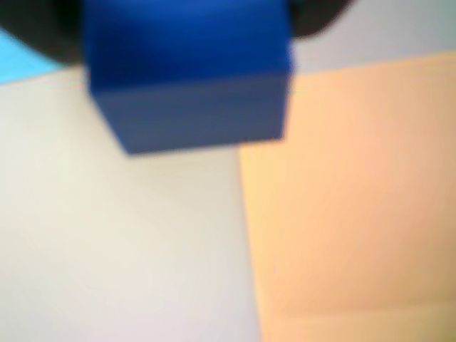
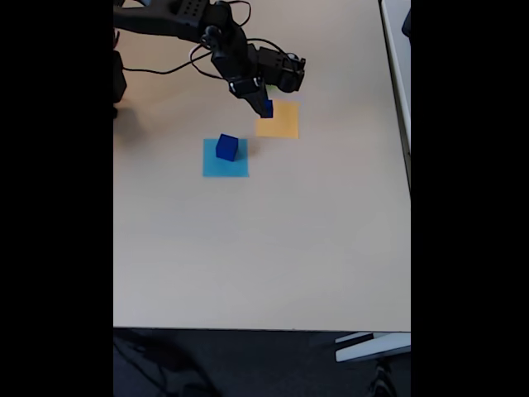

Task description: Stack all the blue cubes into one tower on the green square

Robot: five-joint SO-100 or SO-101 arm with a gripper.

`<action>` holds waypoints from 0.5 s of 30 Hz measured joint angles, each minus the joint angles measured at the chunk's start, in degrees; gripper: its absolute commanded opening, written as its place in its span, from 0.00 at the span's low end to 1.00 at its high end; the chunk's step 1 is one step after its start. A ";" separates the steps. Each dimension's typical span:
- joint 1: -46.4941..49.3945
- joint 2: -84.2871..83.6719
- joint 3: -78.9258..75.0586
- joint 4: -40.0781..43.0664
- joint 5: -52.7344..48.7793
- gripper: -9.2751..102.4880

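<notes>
In the wrist view a blue cube (image 1: 189, 75) is seen at twelve o'clock, blurred and very close, with dark jaw parts behind its upper corners. It appears to be carried clear of the worktop (image 1: 121, 249). An orange square (image 1: 356, 199) is spread from three to five o'clock, and a sliver of a light blue square (image 1: 21, 57) is caught at ten o'clock. The cube's edges are turned slightly against the orange square's edge. No long axis can be named, since a cube is equal on all sides.

In the fixed view the gripper (image 2: 263, 103) is found at about twelve o'clock, its jaws clamped on the small cube (image 2: 266, 108), just at the ten o'clock corner of the orange paper (image 2: 279, 122). A second, larger cube (image 2: 227, 147) is left standing on the light blue paper (image 2: 223, 164), toward seven o'clock of the jaws. Only a bit of the green square can be picked out under the arm.

A slip is judged possible, because the cube seems to be gripped only near its top. A skewed, unsteady tower could also follow if the cube is set down turned.
</notes>
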 measured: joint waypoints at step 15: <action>-4.57 -15.03 -13.89 -0.97 1.23 0.15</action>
